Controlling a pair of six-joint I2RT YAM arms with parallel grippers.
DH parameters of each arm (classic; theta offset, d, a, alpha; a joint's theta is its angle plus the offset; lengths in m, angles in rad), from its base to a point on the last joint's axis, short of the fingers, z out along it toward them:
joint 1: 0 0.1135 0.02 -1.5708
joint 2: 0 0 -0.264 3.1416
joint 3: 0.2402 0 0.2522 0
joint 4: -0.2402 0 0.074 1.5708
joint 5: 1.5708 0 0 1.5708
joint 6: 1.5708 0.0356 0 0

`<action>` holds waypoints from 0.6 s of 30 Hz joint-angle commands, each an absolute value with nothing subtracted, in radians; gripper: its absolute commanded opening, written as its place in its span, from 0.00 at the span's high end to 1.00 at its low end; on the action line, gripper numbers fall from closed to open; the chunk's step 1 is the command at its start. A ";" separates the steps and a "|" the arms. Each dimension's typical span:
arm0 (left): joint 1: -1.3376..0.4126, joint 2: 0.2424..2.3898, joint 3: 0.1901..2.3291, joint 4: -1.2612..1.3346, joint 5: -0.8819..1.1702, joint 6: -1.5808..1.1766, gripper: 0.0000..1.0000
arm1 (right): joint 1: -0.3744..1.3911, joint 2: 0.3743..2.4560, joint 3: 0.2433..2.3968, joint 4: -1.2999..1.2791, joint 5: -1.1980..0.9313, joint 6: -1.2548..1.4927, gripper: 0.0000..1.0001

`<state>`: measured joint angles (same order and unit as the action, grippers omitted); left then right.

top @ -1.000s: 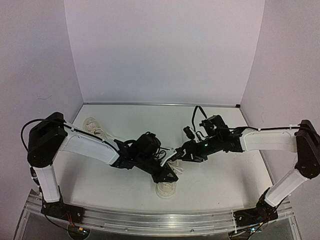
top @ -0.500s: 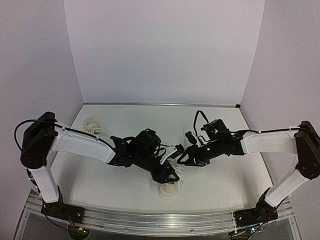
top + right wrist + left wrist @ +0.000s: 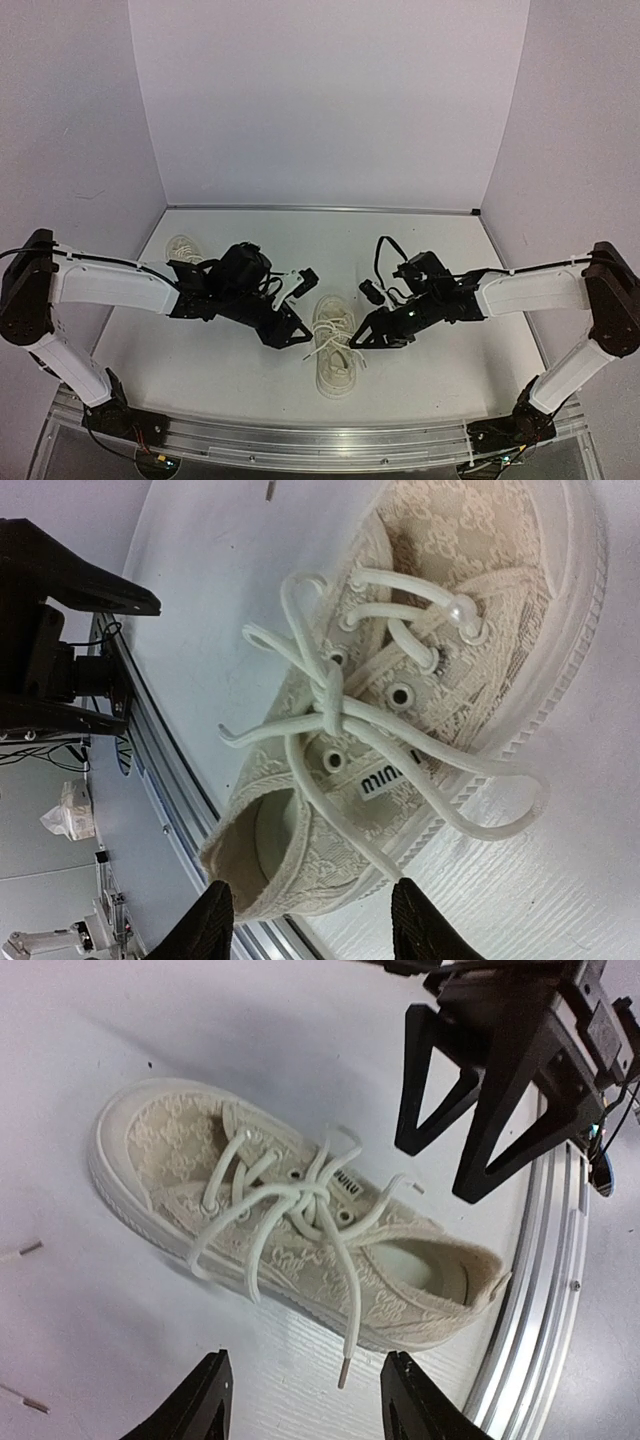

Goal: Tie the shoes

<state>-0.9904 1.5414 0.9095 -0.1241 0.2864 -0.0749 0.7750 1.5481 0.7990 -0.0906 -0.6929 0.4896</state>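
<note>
Since a second ago the left arm has swung back to its own side. That took the left claw (image 3: 288,335) off the near shoe (image 3: 333,348), which it had covered, and its jaws have gone from closed to apart. The right claw (image 3: 362,340) has sunk a little.

From above, the near shoe lies on the bench (image 3: 450,375) between the two claws, each just beside it, with its heel toward the rail (image 3: 300,440). The far shoe (image 3: 183,247) sits at the far left, partly hidden behind the left arm.

In the left wrist view the near shoe (image 3: 190,1150) fills the middle, toe upper left and heel lower right, close to the rail (image 3: 540,1290). The laces (image 3: 300,1200) meet in a knot over the tongue, with loose loops on either side. One end trails down over the sole onto the bench (image 3: 100,1360). The left claw (image 3: 305,1400) shows two fingers at the bottom edge, set apart with nothing between them. The right claw (image 3: 445,1175) hangs at upper right beyond the shoe, its fingers also apart and empty.

In the right wrist view the near shoe (image 3: 480,600) lies toe upper right and heel lower left. The laces (image 3: 325,705) are knotted mid-shoe, and one long loop spills over the sole onto the bench (image 3: 560,880). The right claw (image 3: 310,920) is open, its fingers at the bottom edge holding nothing.
</note>
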 commanded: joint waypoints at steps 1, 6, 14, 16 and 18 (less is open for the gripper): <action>-0.999 1.587 0.902 -0.120 0.338 -0.056 0.46 | 0.779 1.590 0.771 -0.075 -0.686 0.446 0.50; -0.999 1.650 0.904 -0.081 0.372 -0.057 0.46 | 0.785 1.622 0.766 -0.071 -0.685 0.430 0.51; -0.999 1.721 0.920 -0.054 0.408 -0.052 0.66 | 0.795 1.656 0.775 -0.063 -0.684 0.423 0.66; -0.999 1.726 0.919 -0.055 0.415 -0.050 0.74 | 0.795 1.657 0.772 -0.063 -0.680 0.422 0.72; -0.999 1.725 0.918 -0.059 0.413 -0.047 0.84 | 0.796 1.653 0.768 -0.065 -0.669 0.423 0.80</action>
